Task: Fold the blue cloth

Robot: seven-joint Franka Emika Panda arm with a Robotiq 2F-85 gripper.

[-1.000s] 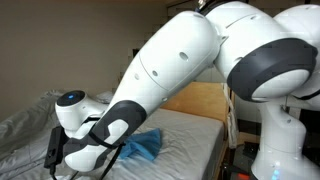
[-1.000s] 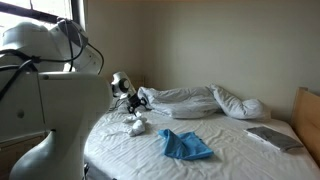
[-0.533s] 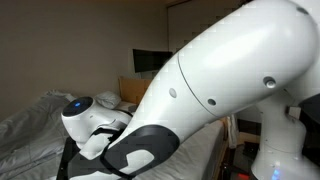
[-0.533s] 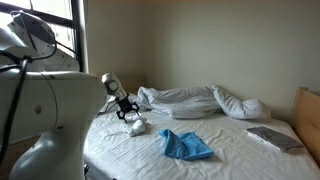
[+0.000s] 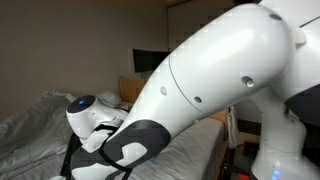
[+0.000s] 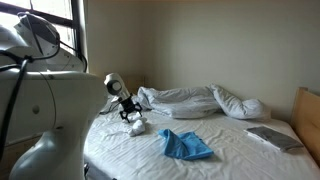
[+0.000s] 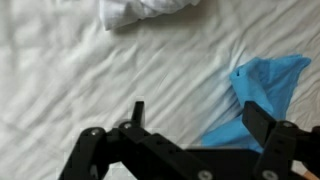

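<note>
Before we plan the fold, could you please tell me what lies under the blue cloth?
The blue cloth lies crumpled on the white bedsheet. Anything beneath its folds cannot be seen, since the cloth covers that patch.

We see the blue cloth [image 6: 187,146] lying on the white bed sheet [image 6: 240,138], approx. mid-bed toward the near edge. It is not flat: rumpled, w/ edges bunched, not neatly folded. In wrist view the blue cloth [image 7: 262,88] is plain bright sky-blue, thin, its lower part hidden.
</note>
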